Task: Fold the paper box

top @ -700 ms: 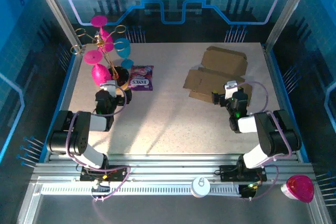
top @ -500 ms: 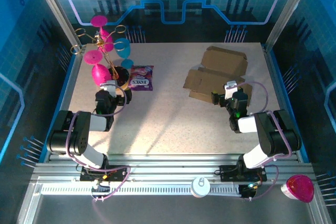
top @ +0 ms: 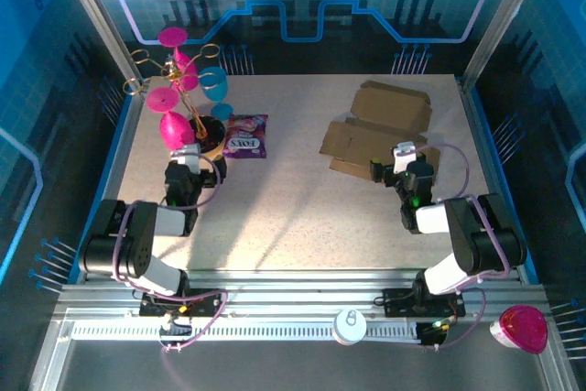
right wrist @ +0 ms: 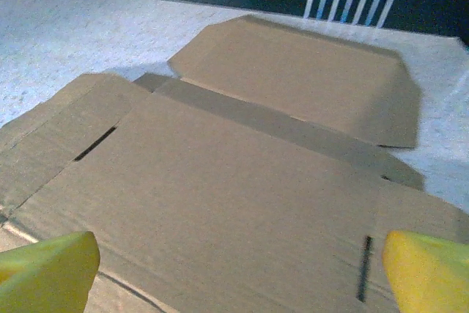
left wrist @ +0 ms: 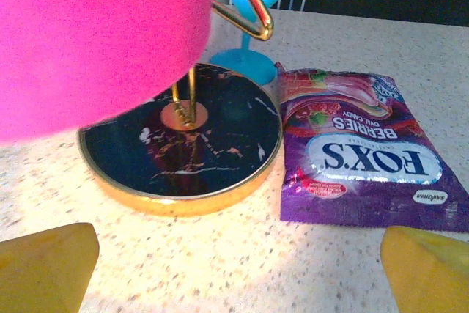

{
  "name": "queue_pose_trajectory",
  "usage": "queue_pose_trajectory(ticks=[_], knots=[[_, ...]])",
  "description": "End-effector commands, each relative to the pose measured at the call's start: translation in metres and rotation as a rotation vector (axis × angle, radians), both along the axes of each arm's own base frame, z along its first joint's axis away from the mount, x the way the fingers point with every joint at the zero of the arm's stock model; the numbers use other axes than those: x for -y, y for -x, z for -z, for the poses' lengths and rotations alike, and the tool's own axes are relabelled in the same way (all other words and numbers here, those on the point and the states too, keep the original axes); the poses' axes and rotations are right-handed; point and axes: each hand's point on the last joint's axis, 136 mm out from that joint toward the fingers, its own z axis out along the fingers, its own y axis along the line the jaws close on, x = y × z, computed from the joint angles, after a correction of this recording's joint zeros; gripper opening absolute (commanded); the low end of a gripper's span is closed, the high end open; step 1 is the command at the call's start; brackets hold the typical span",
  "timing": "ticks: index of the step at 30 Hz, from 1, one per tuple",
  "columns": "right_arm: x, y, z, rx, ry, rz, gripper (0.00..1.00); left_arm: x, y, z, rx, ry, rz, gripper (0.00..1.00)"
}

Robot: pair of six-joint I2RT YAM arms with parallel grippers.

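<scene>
The paper box (top: 375, 127) lies unfolded and flat at the right rear of the table, plain brown with hinged flaps. In the right wrist view its big panel (right wrist: 220, 188) spreads just ahead, with a rear flap (right wrist: 293, 86) beyond. My right gripper (top: 404, 157) hovers at the box's near edge, open, its yellow fingertips (right wrist: 47, 269) wide apart over the cardboard and holding nothing. My left gripper (top: 186, 160) is far from the box at the table's left, open, with its fingertips (left wrist: 44, 265) low over bare tabletop.
A gold-rimmed black stand base (left wrist: 179, 144) with pink and blue cups (top: 174, 89) stands directly ahead of the left gripper. A purple snack packet (top: 245, 135) lies right of it. A pink cup (top: 522, 329) rests off the table at front right. Blue walls (top: 481, 135) border the table.
The left gripper has drawn back slightly toward the near edge. The right gripper and the box have not visibly moved.
</scene>
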Motion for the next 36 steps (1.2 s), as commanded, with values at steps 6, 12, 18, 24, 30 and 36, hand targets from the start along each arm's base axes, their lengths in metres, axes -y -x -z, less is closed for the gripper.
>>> queue_pose_trajectory(ticks=[6,12,18,24,30,36], knots=[[0.027,0.029,-0.07,0.213,0.007,0.201,1.0,-0.001,0.022,-0.086,0.208,-0.007,-0.063,0.99],[0.028,0.027,-0.168,0.387,0.03,0.246,1.0,0.011,0.025,-0.156,0.333,-0.03,-0.068,0.99],[0.059,0.038,-0.223,0.225,-0.381,0.534,1.0,-0.004,0.038,-0.212,0.291,0.185,-0.258,0.99],[0.061,0.025,-0.202,-0.176,-0.666,0.484,1.0,0.009,0.038,-0.186,-0.029,0.705,-0.238,0.99],[0.044,0.016,-0.143,-0.478,-0.465,0.528,1.0,0.087,0.048,-0.134,-0.359,0.717,-0.103,0.99],[0.005,-0.01,-0.061,-0.759,-0.558,0.428,0.65,0.177,0.067,-0.086,-0.576,0.724,0.062,0.91]])
